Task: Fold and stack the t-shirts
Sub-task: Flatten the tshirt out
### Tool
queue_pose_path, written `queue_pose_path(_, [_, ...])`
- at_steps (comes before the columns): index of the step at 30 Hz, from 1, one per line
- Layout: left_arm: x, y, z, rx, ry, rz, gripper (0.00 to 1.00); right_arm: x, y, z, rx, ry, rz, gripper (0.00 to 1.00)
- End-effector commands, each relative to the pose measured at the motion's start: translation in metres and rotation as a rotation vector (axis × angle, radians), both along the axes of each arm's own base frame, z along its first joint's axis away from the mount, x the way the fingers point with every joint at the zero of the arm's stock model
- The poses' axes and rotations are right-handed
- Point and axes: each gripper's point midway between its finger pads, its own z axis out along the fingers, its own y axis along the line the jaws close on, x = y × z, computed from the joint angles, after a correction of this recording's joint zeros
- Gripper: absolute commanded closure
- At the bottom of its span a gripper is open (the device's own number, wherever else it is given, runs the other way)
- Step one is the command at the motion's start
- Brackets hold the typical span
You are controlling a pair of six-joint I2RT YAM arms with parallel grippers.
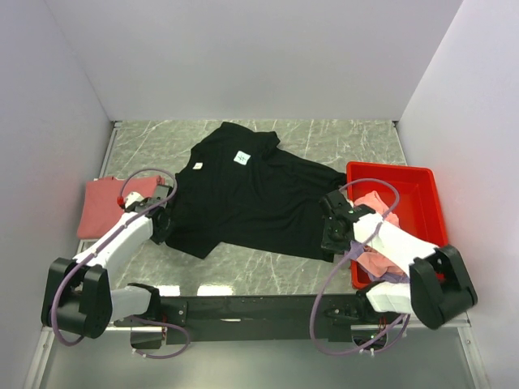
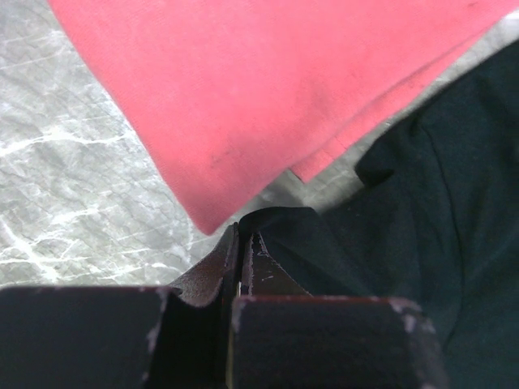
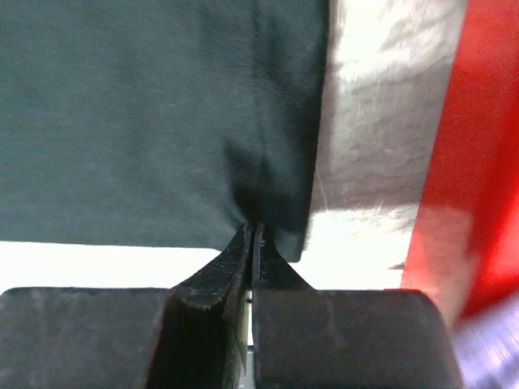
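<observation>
A large black t-shirt (image 1: 251,198) with a white neck label (image 1: 242,157) lies spread on the marble table. My left gripper (image 1: 160,223) is shut on its left edge; the left wrist view shows the black cloth (image 2: 389,235) pinched between the jaws. My right gripper (image 1: 332,233) is shut on the shirt's right lower corner, and the black cloth (image 3: 162,121) shows in the right wrist view. A folded salmon-red t-shirt (image 1: 105,204) lies at the left, also in the left wrist view (image 2: 268,89). A pink t-shirt (image 1: 375,235) lies in the bin.
A red plastic bin (image 1: 422,190) stands at the right, its wall (image 3: 470,162) close to my right gripper. Grey walls enclose the table on three sides. The bare marble top (image 1: 268,271) shows in front of the black shirt.
</observation>
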Motion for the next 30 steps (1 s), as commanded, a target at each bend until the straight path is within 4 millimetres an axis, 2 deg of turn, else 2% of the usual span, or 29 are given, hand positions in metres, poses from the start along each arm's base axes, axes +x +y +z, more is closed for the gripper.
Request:
queue_pose_path(1, [0.014,-0.005,0.017,-0.027,-0.083,-0.027,0.99,0.030,0.005,0.036,0.045,-0.183,-0.007,1.00])
queue_pose_path(2, [0.017,-0.007,0.021,-0.037,-0.100,-0.035,0.99,0.033,0.007,0.046,0.063,-0.216,-0.006,1.00])
queue_pose_path(5, [0.031,-0.019,0.047,-0.091,-0.191,-0.095,0.99,0.052,0.020,0.095,0.162,-0.374,-0.002,1.00])
queue_pose_path(6, [0.039,-0.026,0.066,-0.125,-0.253,-0.117,0.99,0.056,0.021,0.114,0.195,-0.435,-0.007,1.00])
queue_pose_path(8, [0.048,-0.031,0.089,-0.149,-0.330,-0.136,0.99,0.071,0.023,0.150,0.239,-0.545,-0.021,1.00])
queue_pose_path(10, [0.061,-0.038,0.131,-0.184,-0.458,-0.168,0.99,0.081,0.020,0.192,0.270,-0.660,-0.051,1.00])
queue_pose_path(12, [0.070,-0.042,0.166,-0.197,-0.566,-0.198,0.99,0.089,0.011,0.222,0.286,-0.744,-0.083,1.00])
queue_pose_path(13, [0.076,-0.043,0.195,-0.204,-0.639,-0.203,0.99,0.094,0.009,0.250,0.305,-0.811,-0.099,1.00])
queue_pose_path(15, [0.081,-0.044,0.231,-0.202,-0.725,-0.219,0.99,0.100,-0.003,0.282,0.302,-0.889,-0.137,1.00])
queue_pose_path(16, [0.084,-0.043,0.267,-0.204,-0.806,-0.220,0.99,0.102,-0.008,0.313,0.315,-0.956,-0.156,1.00])
queue_pose_path(18, [0.087,-0.039,0.301,-0.180,-0.880,-0.218,0.99,0.106,-0.013,0.342,0.317,-1.028,-0.156,1.00])
queue_pose_path(19, [0.084,-0.037,0.335,-0.179,-0.949,-0.213,0.99,0.104,-0.017,0.373,0.326,-1.096,-0.165,1.00])
queue_pose_path(21, [0.082,-0.032,0.370,-0.152,-1.007,-0.210,0.99,0.104,-0.025,0.400,0.305,-1.156,-0.170,1.00])
queue_pose_path(22, [0.073,-0.028,0.411,-0.148,-1.095,-0.208,0.99,0.099,-0.034,0.429,0.294,-1.223,-0.196,1.00])
queue_pose_path(24, [0.067,-0.025,0.449,-0.119,-1.185,-0.227,0.99,0.093,-0.043,0.453,0.252,-1.276,-0.191,1.00])
queue_pose_path(25, [0.054,-0.021,0.482,-0.117,-1.263,-0.230,0.99,0.082,-0.046,0.482,0.262,-1.338,-0.182,1.00])
queue_pose_path(26, [0.046,-0.019,0.499,-0.099,-1.296,-0.240,0.99,0.075,-0.046,0.492,0.266,-1.354,-0.163,1.00])
queue_pose_path(27, [0.033,-0.015,0.529,-0.092,-1.366,-0.238,0.99,0.069,-0.046,0.503,0.261,-1.380,-0.139,1.00])
queue_pose_path(28, [0.025,-0.012,0.543,-0.080,-1.400,-0.238,0.99,0.056,-0.047,0.526,0.275,-1.435,-0.120,1.00])
queue_pose_path(29, [0.018,-0.009,0.556,-0.050,-1.425,-0.245,0.99,0.050,-0.050,0.533,0.272,-1.446,-0.122,1.00])
queue_pose_path(30, [0.001,-0.004,0.581,-0.038,-1.491,-0.241,0.99,0.037,-0.054,0.552,0.270,-1.494,-0.119,1.00])
